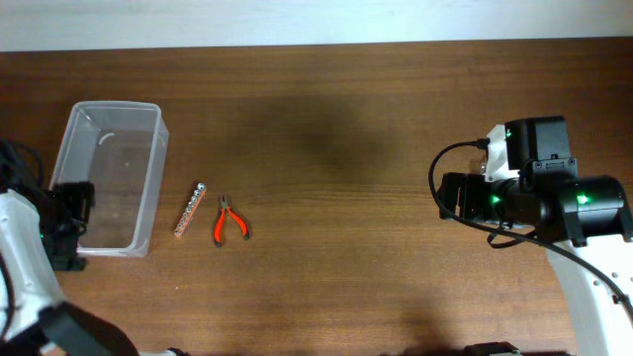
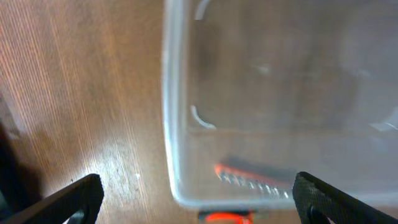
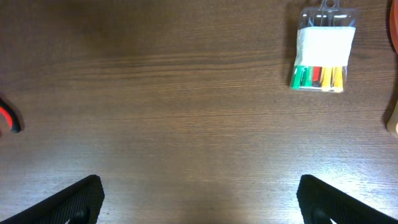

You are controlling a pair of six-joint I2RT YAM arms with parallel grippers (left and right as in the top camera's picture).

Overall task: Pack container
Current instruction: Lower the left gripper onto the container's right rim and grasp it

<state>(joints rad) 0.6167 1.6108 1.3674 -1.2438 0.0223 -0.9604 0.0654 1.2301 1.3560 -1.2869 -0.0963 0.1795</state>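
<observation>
Left hand (image 2: 199, 186) gapes wide at the container (image 1: 156, 183) corner edge — right hand (image 3: 199, 186) likewise, above table (image 1: 346, 148).

A dark brown wooden table (image 1: 336, 148) fills the view; a pale strip (image 1: 316, 20) borders its far edge.

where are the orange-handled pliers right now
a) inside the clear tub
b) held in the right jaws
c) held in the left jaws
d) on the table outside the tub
d: in the overhead view the pliers lie flat on the table, outside the container, with a strip of bits lying between them and its wall.
</observation>
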